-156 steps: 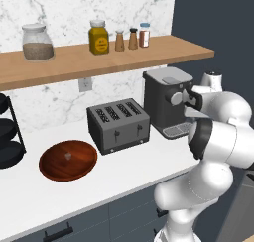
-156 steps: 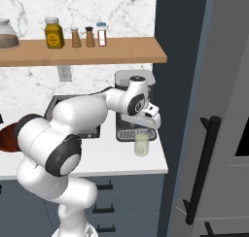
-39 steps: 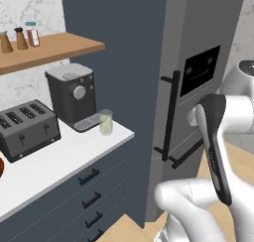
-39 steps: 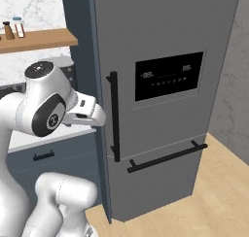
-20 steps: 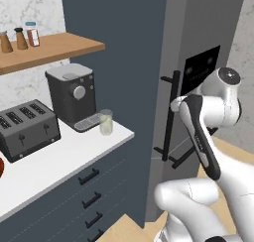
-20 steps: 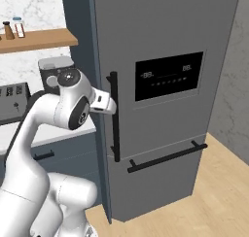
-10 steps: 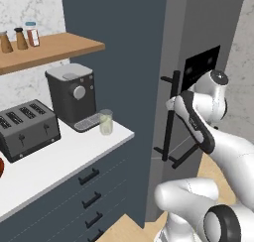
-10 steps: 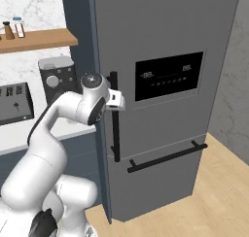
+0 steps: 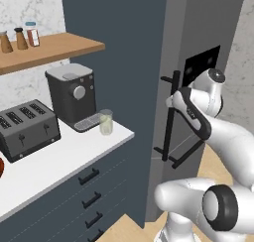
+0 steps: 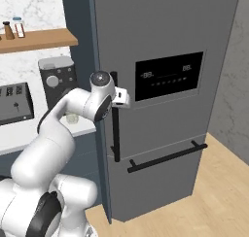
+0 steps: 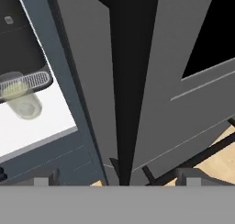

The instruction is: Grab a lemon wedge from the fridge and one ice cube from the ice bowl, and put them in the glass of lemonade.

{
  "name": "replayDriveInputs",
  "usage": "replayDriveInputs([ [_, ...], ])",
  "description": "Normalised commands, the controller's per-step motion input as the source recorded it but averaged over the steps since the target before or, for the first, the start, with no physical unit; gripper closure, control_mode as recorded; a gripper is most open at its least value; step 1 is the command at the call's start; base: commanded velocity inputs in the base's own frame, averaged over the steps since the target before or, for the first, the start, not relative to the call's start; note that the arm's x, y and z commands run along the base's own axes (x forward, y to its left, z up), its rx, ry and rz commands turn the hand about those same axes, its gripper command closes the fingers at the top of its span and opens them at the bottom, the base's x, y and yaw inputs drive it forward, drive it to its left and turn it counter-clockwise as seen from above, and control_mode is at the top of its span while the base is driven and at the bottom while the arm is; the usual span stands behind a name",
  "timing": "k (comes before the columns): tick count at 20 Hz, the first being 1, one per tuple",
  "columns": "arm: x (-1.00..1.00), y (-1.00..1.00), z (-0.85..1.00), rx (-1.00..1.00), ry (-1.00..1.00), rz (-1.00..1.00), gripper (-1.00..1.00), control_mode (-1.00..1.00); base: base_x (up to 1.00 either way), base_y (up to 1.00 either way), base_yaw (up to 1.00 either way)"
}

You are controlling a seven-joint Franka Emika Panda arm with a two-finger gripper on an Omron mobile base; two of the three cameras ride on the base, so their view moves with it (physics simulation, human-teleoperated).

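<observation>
The white arm reaches across to the tall grey fridge (image 10: 165, 32) w/ black display panel; doors look closed. The two-finger gripper (image 10: 121, 98) sits right up at the long black vertical bar handle (image 10: 115, 124), near its top end. In the hand view that handle (image 11: 131, 81) runs dead centre between the two finger tips, which stand far apart at approx 7 and 5 o'clock, so jaws are spread wide and nothing is held. Can't tell if a finger actually touches the bar; view's too tight.

The small clear glass of pale yellow-green lemonade (image 9: 105, 122) stands on the white counter (image 9: 59, 159), at approx 9 o'clock from the gripper in the left base view, just in front of the dark grey coffee machine (image 9: 72, 94). A grey four-slot toaster (image 9: 27, 129) sits further left, well apart from the glass. Small shakers (image 9: 20, 37) stand on the wooden shelf (image 9: 54, 47) above.

A second black bar handle (image 10: 168, 157) lies horizontal on the fridge's lower section.
</observation>
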Motion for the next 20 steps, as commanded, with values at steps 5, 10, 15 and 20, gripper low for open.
replayDriveInputs([
  [5, 0.27, 0.0, 0.0, 0.0, -0.02, 0.0, -1.0, -1.0, 0.0, 0.0, 0.0],
  [10, 0.19, 0.0, 0.0, 0.0, -0.04, 0.0, -1.0, -1.0, 0.0, 0.0, 0.0],
  [15, 0.3, 0.0, -0.02, 0.0, -0.03, 0.0, -1.0, -1.0, 0.0, 0.0, 0.0],
  [20, 0.48, 0.0, -0.36, 0.0, -0.04, 0.0, -1.0, -1.0, 0.0, 0.0, 0.0],
])
